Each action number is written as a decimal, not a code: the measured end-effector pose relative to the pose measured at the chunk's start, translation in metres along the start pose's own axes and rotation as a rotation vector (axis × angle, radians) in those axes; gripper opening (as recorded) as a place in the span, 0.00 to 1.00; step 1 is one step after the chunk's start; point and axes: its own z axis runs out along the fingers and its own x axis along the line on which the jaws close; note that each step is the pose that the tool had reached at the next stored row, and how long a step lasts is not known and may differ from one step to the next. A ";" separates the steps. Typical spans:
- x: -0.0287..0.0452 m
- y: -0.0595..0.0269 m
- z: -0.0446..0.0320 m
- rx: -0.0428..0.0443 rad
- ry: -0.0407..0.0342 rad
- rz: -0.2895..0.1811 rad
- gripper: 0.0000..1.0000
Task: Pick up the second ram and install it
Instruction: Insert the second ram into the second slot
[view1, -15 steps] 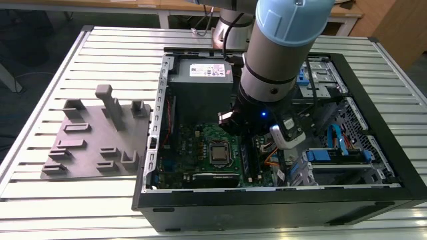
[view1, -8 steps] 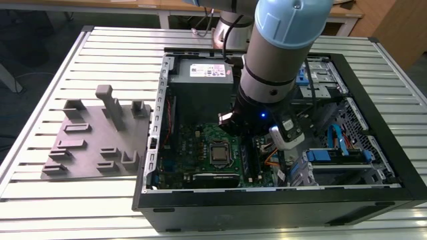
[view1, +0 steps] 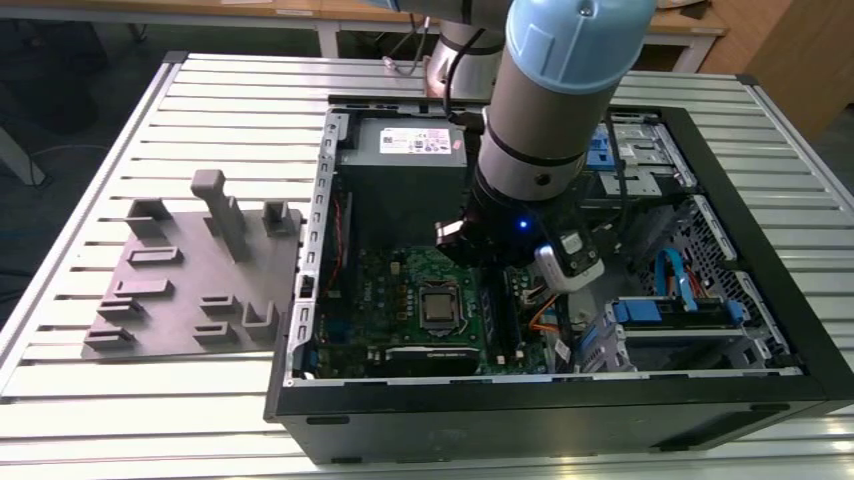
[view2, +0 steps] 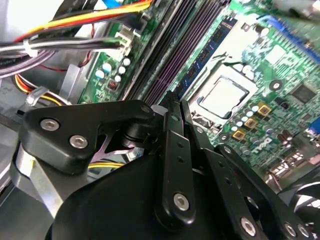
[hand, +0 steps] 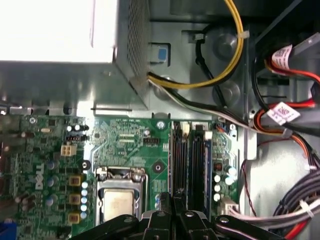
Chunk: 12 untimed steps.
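Observation:
My gripper (view2: 176, 102) (hand: 176, 197) hangs low inside the open computer case (view1: 534, 402), over the memory slots beside the processor socket (hand: 119, 200). Its black fingers (view2: 170, 150) stand almost together. A thin dark strip, the second ram (hand: 178, 160) (view2: 197, 55), runs edge-on from between the fingertips along the slot nearest the socket. I cannot tell how deep it sits in that slot. The neighbouring slot holds another dark stick (hand: 198, 165). In the exterior view the arm's wrist (view1: 521, 240) covers the fingers.
The green motherboard (view1: 400, 290) lies on the case floor, with the grey power supply (view1: 407, 150) behind it. Bundled cables (hand: 285, 120) crowd the side of the slots away from the socket. A grey tray with upright pegs (view1: 174, 290) sits on the slatted table at the exterior view's left.

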 end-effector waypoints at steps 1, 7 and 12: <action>0.0000 0.0013 0.0005 0.0001 -0.0001 0.000 0.13; -0.0003 0.0019 0.0019 0.0398 0.0001 0.005 0.13; -0.0048 0.0018 0.0023 0.0465 0.0002 0.009 0.13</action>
